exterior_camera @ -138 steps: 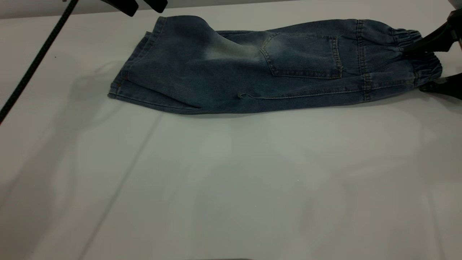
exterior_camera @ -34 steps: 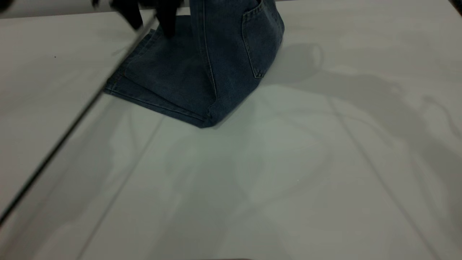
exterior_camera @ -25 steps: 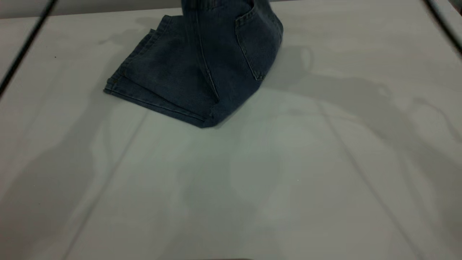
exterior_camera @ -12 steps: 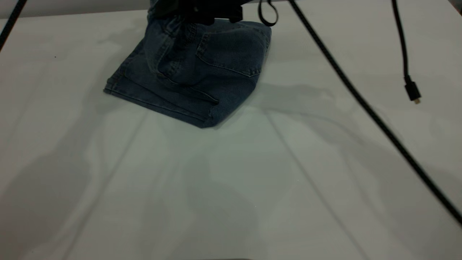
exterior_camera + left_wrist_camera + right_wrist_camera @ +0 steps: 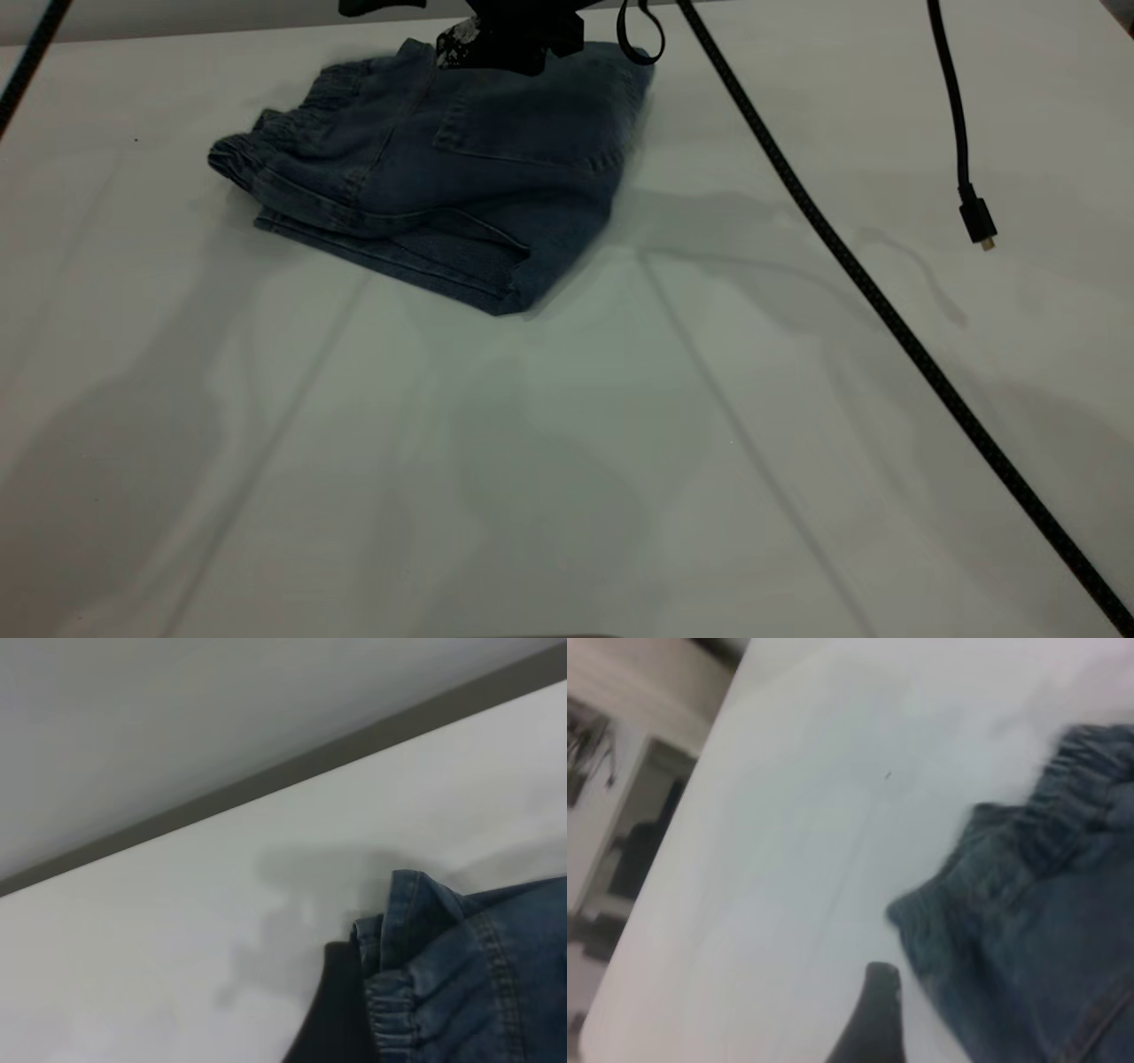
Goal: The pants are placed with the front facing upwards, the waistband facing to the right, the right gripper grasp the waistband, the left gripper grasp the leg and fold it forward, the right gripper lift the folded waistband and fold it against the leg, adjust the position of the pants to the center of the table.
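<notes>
The pants [image 5: 434,168] lie folded into a compact bundle at the far left part of the desk [image 5: 620,425], well away from its middle. The waistband [image 5: 283,146] is laid over onto the leg end, its puckered edge pointing left, with the hem layers showing beneath along the near edge and the back pocket [image 5: 532,133] facing up.

Above the far edge of the bundle, at the top of the exterior view, hangs the right gripper [image 5: 496,40], a black body with whitish scuffs. Its jaws are spread, not pinching cloth; in the right wrist view a single dark finger tip [image 5: 873,1014] sits just beside the waistband over bare desk. In the left wrist view a dark finger of the left gripper [image 5: 341,1010] shows in front of the gathered band's edge, well above it; its jaws' state cannot be told from these views.

Both folds look done: leg over leg, then waistband against the legs. What appears left is shifting the bundle to the centre of the desk. Black cables [image 5: 886,310] hang across the right side.
</notes>
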Controlling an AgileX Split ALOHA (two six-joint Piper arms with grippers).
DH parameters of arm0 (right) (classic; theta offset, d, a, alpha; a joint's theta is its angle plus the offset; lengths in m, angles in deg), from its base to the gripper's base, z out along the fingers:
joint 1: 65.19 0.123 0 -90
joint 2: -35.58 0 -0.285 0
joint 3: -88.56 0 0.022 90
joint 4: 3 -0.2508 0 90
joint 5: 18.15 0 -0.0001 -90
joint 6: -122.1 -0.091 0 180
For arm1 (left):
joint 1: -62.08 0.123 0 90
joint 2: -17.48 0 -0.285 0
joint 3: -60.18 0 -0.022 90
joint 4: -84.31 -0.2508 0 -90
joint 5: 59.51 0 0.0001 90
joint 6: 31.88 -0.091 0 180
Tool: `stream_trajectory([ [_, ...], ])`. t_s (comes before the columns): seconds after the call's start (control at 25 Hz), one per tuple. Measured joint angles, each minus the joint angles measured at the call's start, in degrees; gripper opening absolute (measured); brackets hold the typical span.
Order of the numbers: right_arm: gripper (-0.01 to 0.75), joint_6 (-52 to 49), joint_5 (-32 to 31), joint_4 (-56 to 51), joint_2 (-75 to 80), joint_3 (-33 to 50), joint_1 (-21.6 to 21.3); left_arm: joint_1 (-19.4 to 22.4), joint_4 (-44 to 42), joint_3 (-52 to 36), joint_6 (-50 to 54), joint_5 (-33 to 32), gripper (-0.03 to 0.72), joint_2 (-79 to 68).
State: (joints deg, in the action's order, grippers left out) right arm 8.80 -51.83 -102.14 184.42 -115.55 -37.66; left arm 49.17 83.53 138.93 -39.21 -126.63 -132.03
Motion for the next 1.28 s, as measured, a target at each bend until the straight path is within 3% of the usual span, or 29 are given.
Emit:
stream_trajectory([
  [0.28, 0.624, -17.8, -7.7, 24.2, -5.5, 0.0, -7.7, 0.0, 3.6, -2.7, -5.9, 0.0, 0.587, 0.0],
  [0.56, 0.599, -36.8, -18.7, 46.4, -14.9, -0.1, -17.7, 0.0, 7.5, -18.1, -25.4, 0.0, 0.587, 0.1],
  [0.72, 0.593, -39.8, -22.3, 49.1, -17.7, -0.1, -21.5, 0.0, 11.3, -25.9, -36.4, 0.0, 0.587, 0.1],
  [0.92, 0.593, -40.2, -25.3, 49.3, -18.3, -0.1, -22.9, 0.0, 11.5, -30.8, -49.8, 0.0, 0.587, -0.1],
  [1.28, 0.593, -40.2, -27.9, 49.4, -18.3, -0.1, -22.9, -1.7, 9.4, -32.0, -50.3, 0.0, 0.587, -6.2],
])
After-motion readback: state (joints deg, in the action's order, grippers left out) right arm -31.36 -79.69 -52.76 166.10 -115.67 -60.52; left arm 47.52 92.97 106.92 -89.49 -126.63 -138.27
